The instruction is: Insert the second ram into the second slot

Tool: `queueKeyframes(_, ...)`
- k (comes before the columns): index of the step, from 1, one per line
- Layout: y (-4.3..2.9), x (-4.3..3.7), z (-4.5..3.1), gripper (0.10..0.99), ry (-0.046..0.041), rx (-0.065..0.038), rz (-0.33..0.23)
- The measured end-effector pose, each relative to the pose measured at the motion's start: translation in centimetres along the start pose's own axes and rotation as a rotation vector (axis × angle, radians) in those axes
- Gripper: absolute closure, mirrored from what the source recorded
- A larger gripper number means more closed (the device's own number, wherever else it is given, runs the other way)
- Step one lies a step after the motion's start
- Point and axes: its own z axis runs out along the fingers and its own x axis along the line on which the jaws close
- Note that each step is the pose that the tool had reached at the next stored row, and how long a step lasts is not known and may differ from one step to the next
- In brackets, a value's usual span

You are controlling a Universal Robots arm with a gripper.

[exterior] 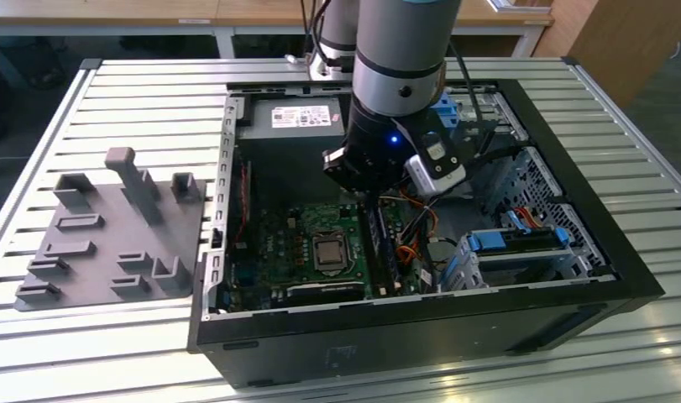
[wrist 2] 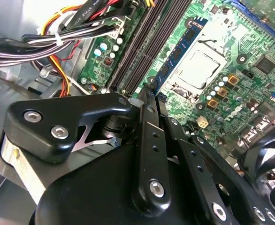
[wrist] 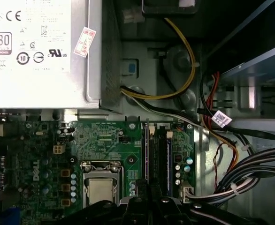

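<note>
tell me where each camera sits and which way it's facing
Exterior view: off the arm, high up, looking down into the open case; shows the arm and gripper.
First wrist view: on the arm, facing the motherboard and power supply square on; the gripper shows.
Second wrist view: on the arm, close behind the gripper, looking slantwise along it at the ram slots.
Shared: both wrist views show the cpu socket and gripper.

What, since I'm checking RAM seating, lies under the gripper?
Under the gripper lie the motherboard's dark memory slots, with a blue-green ram stick alongside. The slot ends nearest the gripper are hidden by it, so seating there can't be judged.
</note>
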Motion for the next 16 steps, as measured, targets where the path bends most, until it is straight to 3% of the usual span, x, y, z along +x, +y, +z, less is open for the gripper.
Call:
queueKeyframes(5,-0.57,-0.08,0.60,0.949,0.0013,0.000,0.004)
queueKeyframes(10,-0.61,-0.08,0.65,0.949,0.0017,0.000,0.004)
queueKeyframes(16,-1.60,-0.10,1.08,0.949,0.0024,-0.007,0.004)
